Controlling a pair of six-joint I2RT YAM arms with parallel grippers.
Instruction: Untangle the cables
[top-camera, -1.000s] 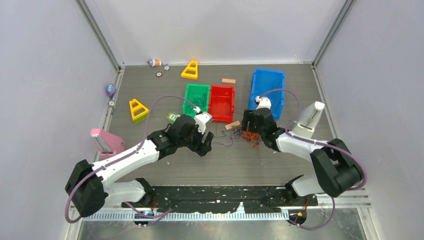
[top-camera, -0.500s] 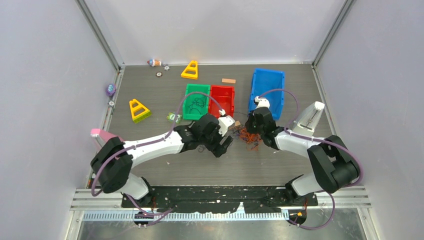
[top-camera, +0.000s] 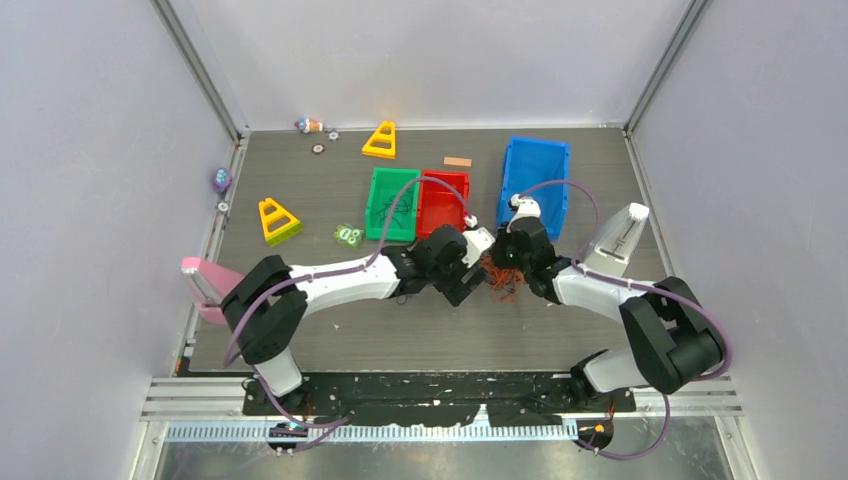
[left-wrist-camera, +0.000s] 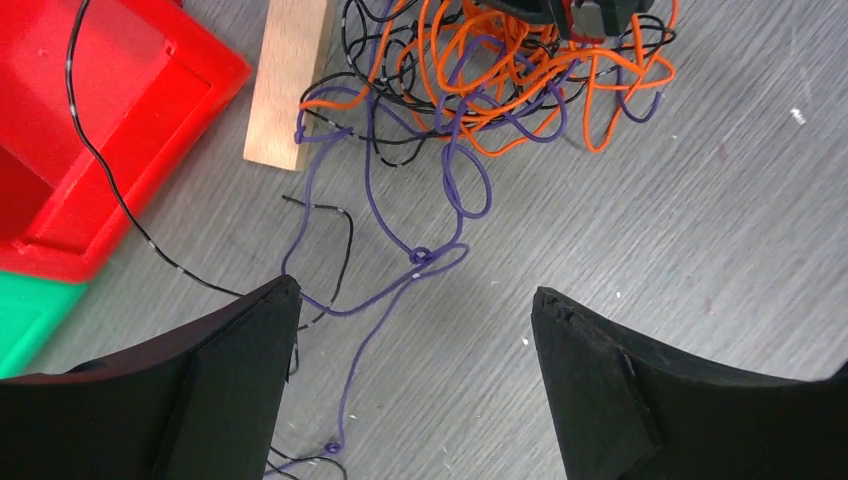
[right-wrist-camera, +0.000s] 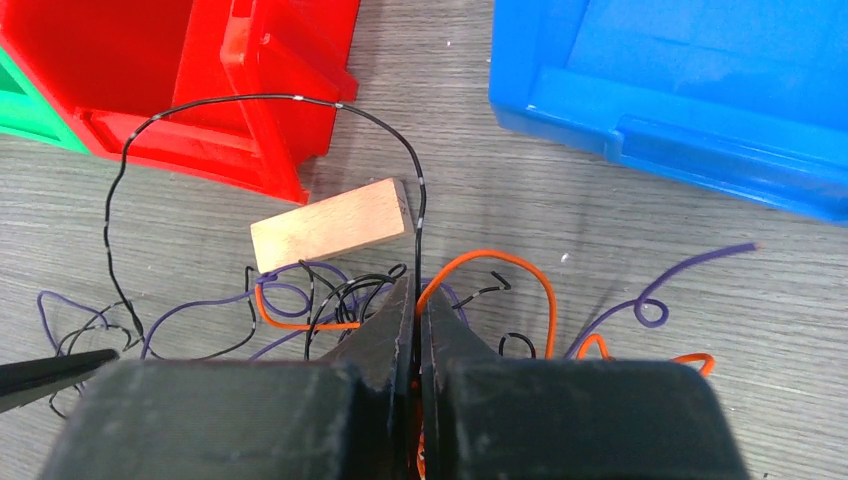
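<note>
Now, the cables (top-camera: 497, 274) sit in one orange, black and purple clump on the table (top-camera: 560, 330), just in front of the red bin (right-wrist-camera: 250, 60) and touching a wood block (left-wrist-camera: 288, 80). The right gripper (right-wrist-camera: 416, 296) is down at the clump's edge, jaws pressed together with a black strand (right-wrist-camera: 118, 200) running straight in between them, which looks like a firm pinch. That strand arcs up past the block's end and across the red bin's front.

The left gripper (left-wrist-camera: 415, 297) hovers low on the other side, jaws wide apart and holding nothing. A purple strand (left-wrist-camera: 372, 190) trails out of the clump right into the gap between its fingers.

So the step, as I read it, is anchor-and-pull: one side holds, the other takes a loose end. Next call: the left gripper drops, closes on that purple tail near its small knot, then draws it away from the clump. It should go slowly, because the thin wire could slip out or drag the whole clump and the block along.
</note>
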